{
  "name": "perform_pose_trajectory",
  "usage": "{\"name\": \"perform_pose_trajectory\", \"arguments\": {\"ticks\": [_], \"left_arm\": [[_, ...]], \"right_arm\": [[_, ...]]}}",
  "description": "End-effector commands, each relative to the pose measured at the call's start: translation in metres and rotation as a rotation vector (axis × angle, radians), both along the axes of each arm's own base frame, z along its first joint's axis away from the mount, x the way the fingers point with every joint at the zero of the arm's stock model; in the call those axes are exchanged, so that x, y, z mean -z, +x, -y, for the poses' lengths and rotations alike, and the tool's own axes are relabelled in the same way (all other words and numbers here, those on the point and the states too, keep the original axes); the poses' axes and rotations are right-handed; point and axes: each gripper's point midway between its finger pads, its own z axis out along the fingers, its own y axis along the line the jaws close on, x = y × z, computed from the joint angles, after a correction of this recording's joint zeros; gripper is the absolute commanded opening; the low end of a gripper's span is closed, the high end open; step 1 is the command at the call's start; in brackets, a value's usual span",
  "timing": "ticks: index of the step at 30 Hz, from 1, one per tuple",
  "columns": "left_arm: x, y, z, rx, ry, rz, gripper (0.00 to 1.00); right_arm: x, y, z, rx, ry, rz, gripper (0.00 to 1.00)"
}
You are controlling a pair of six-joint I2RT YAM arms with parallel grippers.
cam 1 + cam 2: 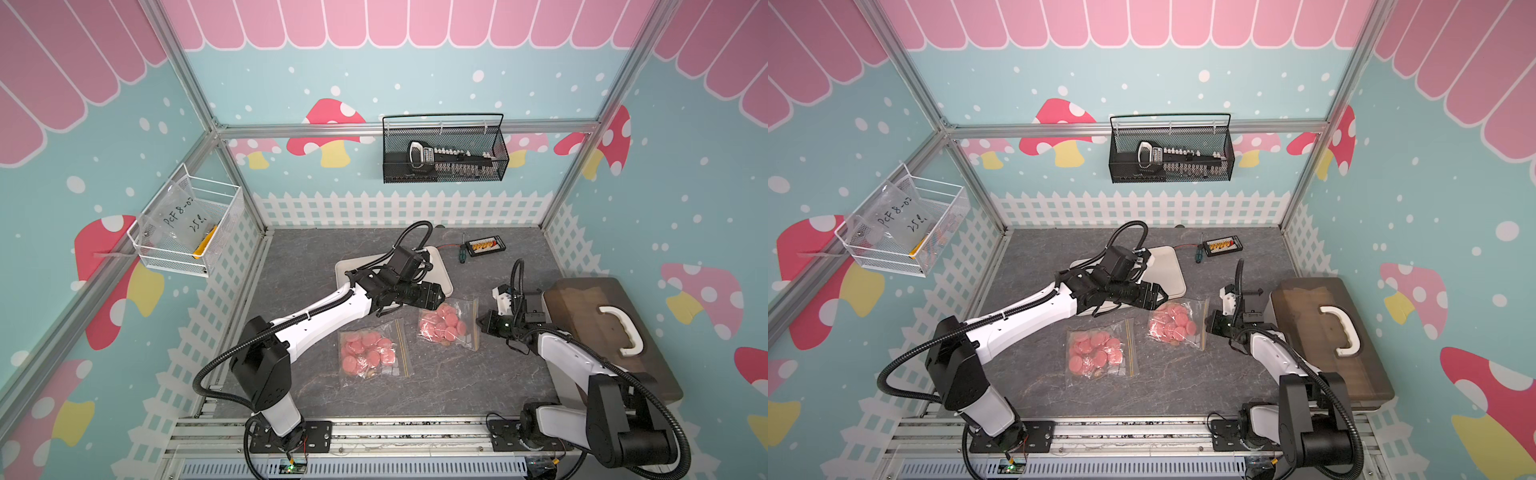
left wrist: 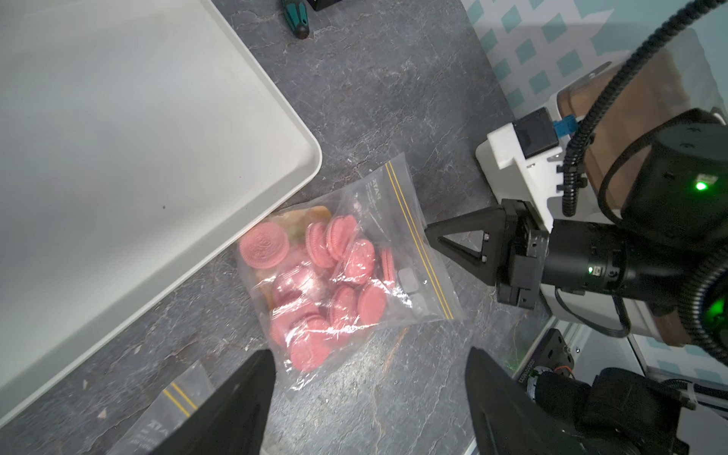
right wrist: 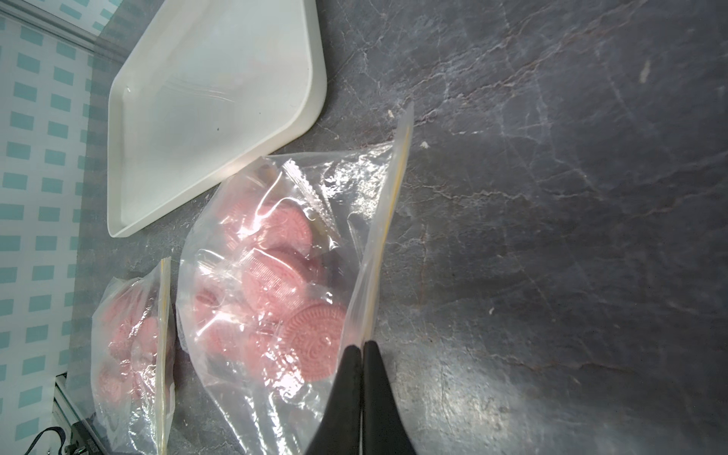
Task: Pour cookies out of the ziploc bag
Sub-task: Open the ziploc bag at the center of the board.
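Plainly, in both top views the coming move hangs on a line running left to right across the grey marbled surface point(image 1: 311, 249). Lower left of centre lies a spare clear plastic bag of pink discs point(image 1: 372, 353), touched by neither arm. Right of it and higher, the left claw point(image 1: 438, 297) hovers empty, its fingers point(image 2: 252, 398) spread wide, over the upper left corner of the clear ziploc bag point(image 1: 465, 309), beside the lower right corner of the flat white plastic tray point(image 1: 440, 270). That bag lies at the centre of the frame, its salmon-pink round cookies point(image 1: 444, 326) heaped toward the closed end at the left and its yellow-striped zip edge point(image 2: 407, 214) at the right, so its long axis runs from one claw to the other. The right claw point(image 1: 482, 323) is pinched tight on the middle of that zip edge, which stands lifted in the right wrist view; whether the seal is parted I cannot tell. I judge the left claw nearer the closed end; the tray sits upper left, away from the mouth.
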Motion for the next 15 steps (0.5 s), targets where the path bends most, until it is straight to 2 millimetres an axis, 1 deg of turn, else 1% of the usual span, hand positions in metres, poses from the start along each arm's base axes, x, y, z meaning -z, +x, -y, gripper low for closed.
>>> {"name": "perform_pose_trajectory", "arguments": {"ticks": [1,4,6,11,15], "left_arm": [[-0.009,0.001,0.024,0.009,-0.059,-0.006,0.79],[0.000,0.001,0.041,0.037,-0.074,-0.026,0.77],[0.006,0.002,0.053,0.046,-0.094,-0.043,0.71],[0.021,0.010,0.073,0.040,-0.068,-0.033,0.68],[0.034,0.012,0.090,0.056,-0.050,-0.041,0.63]], "right_arm": [[-0.003,-0.004,-0.005,-0.014,0.005,0.016,0.00],[0.000,-0.007,-0.006,-0.017,0.003,0.010,0.00],[0.001,-0.008,-0.008,-0.021,0.009,0.013,0.00],[0.007,-0.010,-0.007,-0.001,0.000,-0.002,0.00],[0.006,-0.009,-0.008,0.012,0.016,-0.002,0.00]]}}
